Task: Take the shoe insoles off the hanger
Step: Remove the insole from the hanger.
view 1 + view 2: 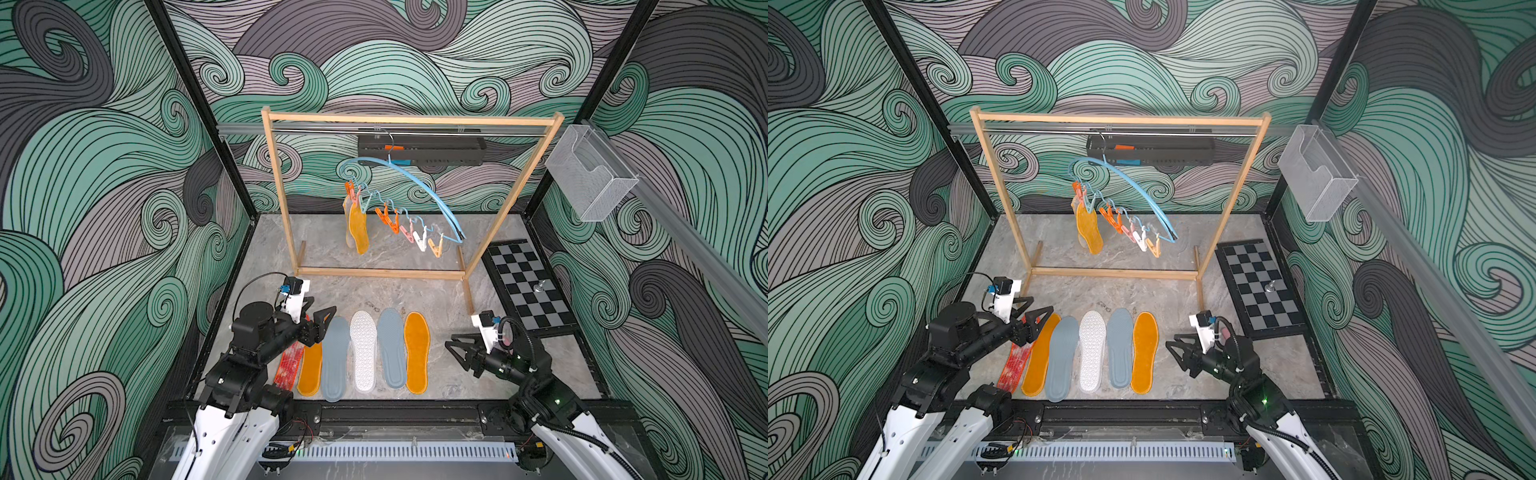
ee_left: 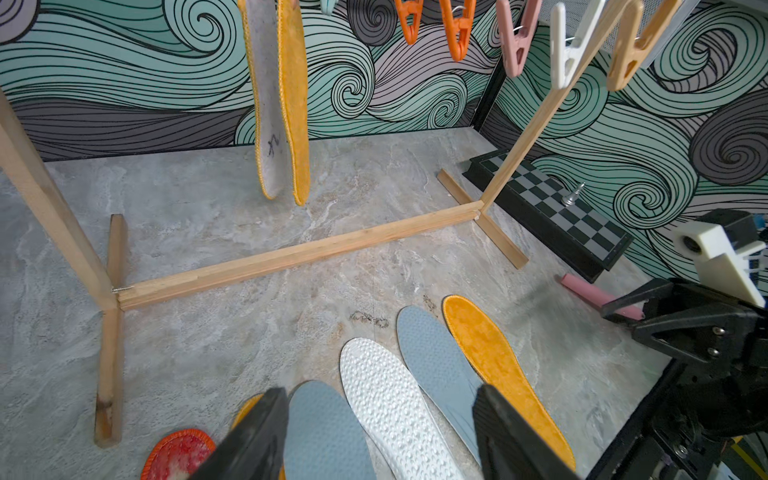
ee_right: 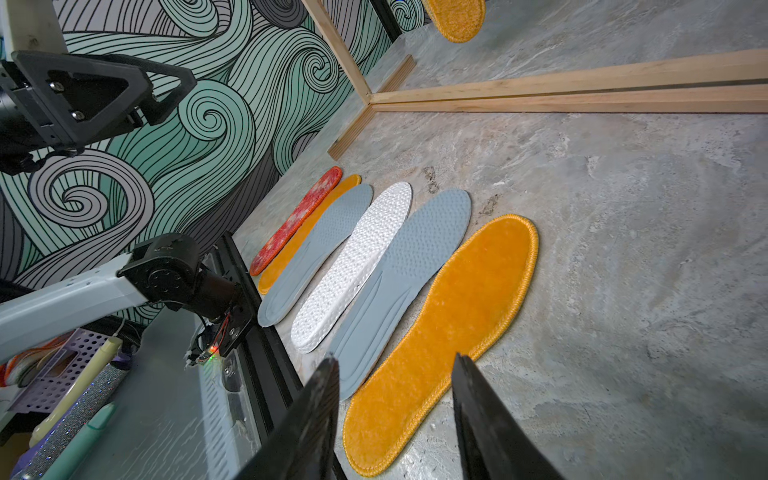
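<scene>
The light blue hanger [image 1: 415, 183] hangs tilted from the rack's rod, its clips [image 1: 399, 224] in a row. Two shoe insoles stay clipped at its left end: an orange one [image 1: 359, 228] [image 2: 296, 124] and a pale grey felt one [image 2: 268, 124] behind it. Several insoles lie side by side on the floor, from a red-white one [image 1: 288, 365] to an orange one [image 1: 417, 353] [image 3: 449, 316]. My left gripper [image 1: 322, 307] [image 2: 380, 390] hovers open and empty over the row's left toes. My right gripper [image 1: 449, 340] [image 3: 395, 357] is open and empty beside the right orange insole.
The wooden rack [image 1: 286, 187] stands mid-floor, its base bar [image 2: 291, 257] just behind the row. A chessboard [image 1: 528, 282] with a chess piece [image 1: 540, 286] lies at right, a pink stick [image 2: 590, 293] near it. A mesh basket [image 1: 590, 174] hangs on the right wall.
</scene>
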